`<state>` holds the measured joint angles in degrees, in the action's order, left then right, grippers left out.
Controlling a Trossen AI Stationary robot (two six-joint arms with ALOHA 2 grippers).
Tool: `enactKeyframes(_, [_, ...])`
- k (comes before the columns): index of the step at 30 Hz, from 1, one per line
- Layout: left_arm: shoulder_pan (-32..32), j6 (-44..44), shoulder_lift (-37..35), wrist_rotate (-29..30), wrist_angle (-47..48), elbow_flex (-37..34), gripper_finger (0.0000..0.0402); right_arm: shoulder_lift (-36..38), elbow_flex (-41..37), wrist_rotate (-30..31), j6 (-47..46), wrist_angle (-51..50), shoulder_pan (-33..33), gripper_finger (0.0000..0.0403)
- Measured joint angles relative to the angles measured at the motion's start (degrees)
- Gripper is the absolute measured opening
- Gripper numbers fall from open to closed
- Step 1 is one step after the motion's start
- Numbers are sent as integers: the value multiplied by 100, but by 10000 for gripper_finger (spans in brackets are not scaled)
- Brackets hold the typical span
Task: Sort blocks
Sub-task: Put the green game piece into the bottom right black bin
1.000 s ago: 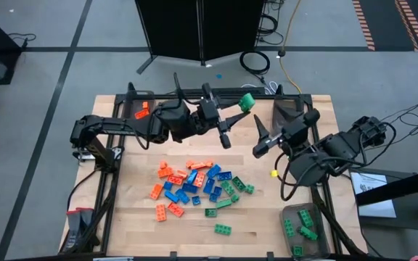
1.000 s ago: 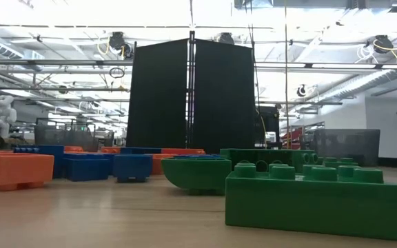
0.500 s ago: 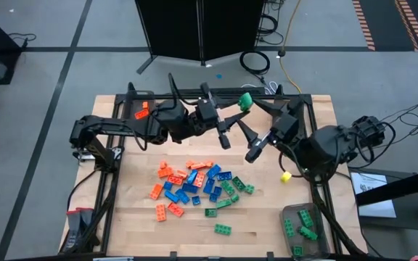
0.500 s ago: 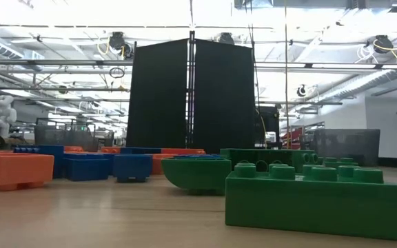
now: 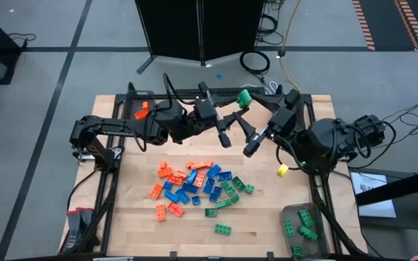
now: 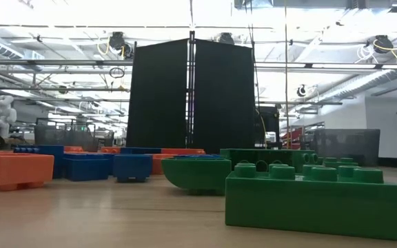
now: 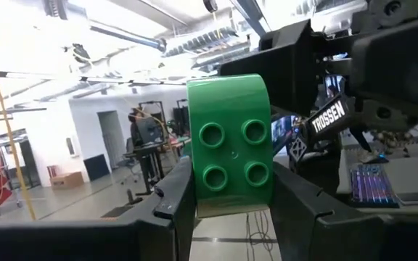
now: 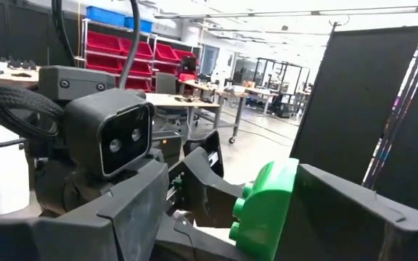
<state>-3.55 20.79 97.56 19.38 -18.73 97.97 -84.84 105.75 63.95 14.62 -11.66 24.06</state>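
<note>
Holding a green block (image 5: 245, 99) in my left gripper (image 5: 242, 102), clenched on it, raised near 12 o'clock of the table (image 5: 144, 232). Right gripper (image 5: 255, 133) sits just beside it at approx 5 o'clock from the block, jaws spread, nothing in them. Risk: a handover bump, since both sets of fingers crowd the same spot w/ little margin; a skewed approach could knock the block loose. Loose blocks (image 5: 194, 187) lie mid-table; green bin (image 5: 287, 212) at 5 o'clock. Back edge close; more room toward 6 o'clock.
</note>
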Motion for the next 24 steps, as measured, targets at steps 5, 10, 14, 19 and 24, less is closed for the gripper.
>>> enactKeyframes(5, [-140,817,0,20,252,0,130,44,-2,-5,-18,-88,15,297])
enactKeyframes(10, [-243,980,9,0,245,0,130,339,0,18,-272,-553,67,297])
enactKeyframes(14, [-249,974,9,10,89,-2,130,516,0,-38,-867,-1050,83,297])
enactKeyframes(19, [-247,996,0,-77,-110,-2,130,550,2,-902,-1001,-995,17,297])
enactKeyframes(24, [-247,1010,2,-151,-129,-2,130,542,2,-1015,-1485,-1435,-119,297])
